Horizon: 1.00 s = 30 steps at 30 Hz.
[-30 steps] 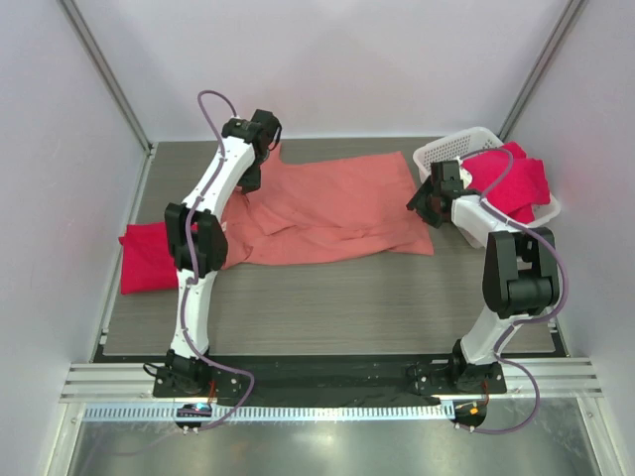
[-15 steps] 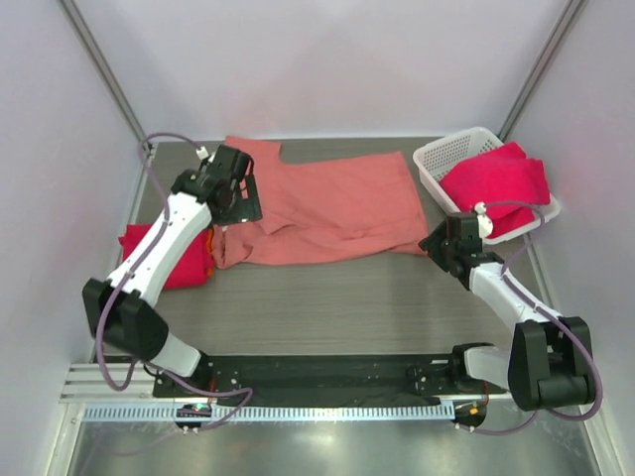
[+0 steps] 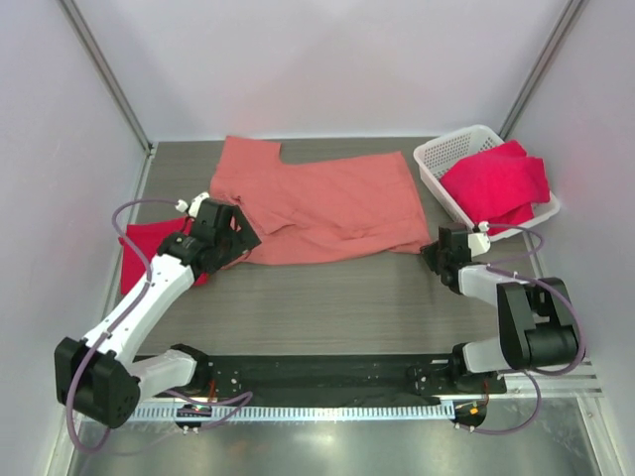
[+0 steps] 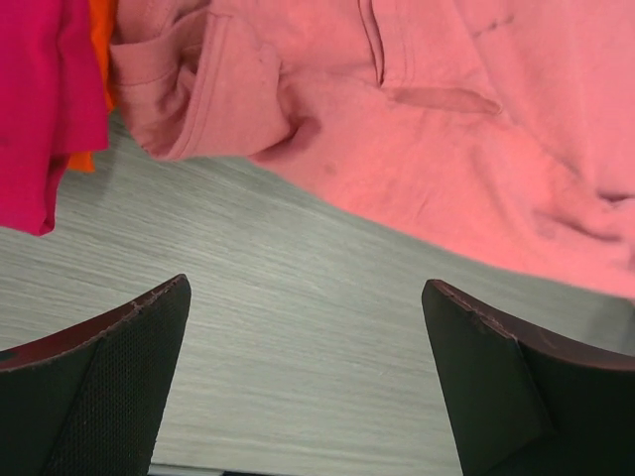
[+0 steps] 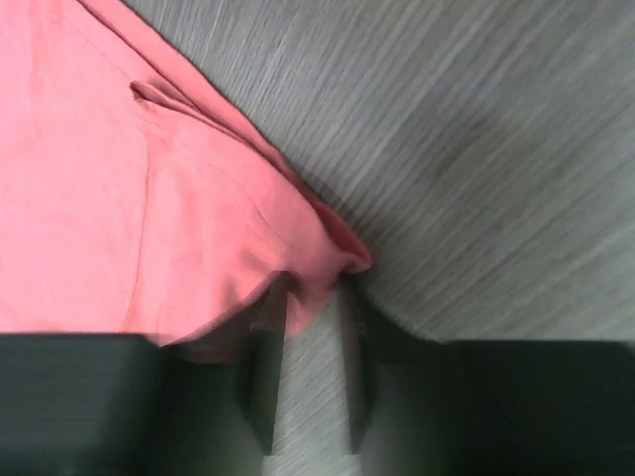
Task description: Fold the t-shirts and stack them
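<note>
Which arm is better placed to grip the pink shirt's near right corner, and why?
Right. The right gripper straddles that corner of the pink shirt; the left gripper hangs open over the table by the shirt's other end.

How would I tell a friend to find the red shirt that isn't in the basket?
Start at the grey table, where a salmon-pink t-shirt is spread across the far half. At that shirt's left end, against the table's left edge, lies a crimson t-shirt. Unlike the other crimson t-shirt, it sits on the tabletop, not in the white basket at the far right.
</note>
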Each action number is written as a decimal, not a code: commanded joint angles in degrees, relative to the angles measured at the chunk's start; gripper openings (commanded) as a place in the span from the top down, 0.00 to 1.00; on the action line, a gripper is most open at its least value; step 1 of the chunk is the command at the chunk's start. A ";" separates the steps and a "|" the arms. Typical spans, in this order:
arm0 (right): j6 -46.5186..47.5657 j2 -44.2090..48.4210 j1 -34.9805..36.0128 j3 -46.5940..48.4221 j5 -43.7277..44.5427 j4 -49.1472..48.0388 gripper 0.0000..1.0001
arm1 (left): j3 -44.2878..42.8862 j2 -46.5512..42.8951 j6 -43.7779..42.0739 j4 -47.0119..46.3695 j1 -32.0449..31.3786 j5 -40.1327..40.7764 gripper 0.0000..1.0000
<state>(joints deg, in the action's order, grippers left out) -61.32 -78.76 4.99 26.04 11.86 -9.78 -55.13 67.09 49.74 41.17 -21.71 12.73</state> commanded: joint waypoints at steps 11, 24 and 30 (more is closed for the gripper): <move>4.44 14.14 -1.48 -0.90 14.15 8.54 0.99 | 18.21 -13.30 15.39 -16.45 0.18 5.82 0.07; 8.76 23.04 -1.48 -7.58 13.63 7.41 0.99 | 20.43 -5.49 9.69 -25.96 0.09 11.60 0.19; 9.02 22.51 -1.48 -8.73 13.46 5.83 0.99 | 11.72 4.53 5.91 -20.24 3.25 17.51 0.20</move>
<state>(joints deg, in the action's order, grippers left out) -53.45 -56.18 3.84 17.87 22.85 -1.19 -39.42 70.04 58.85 21.43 -20.78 24.58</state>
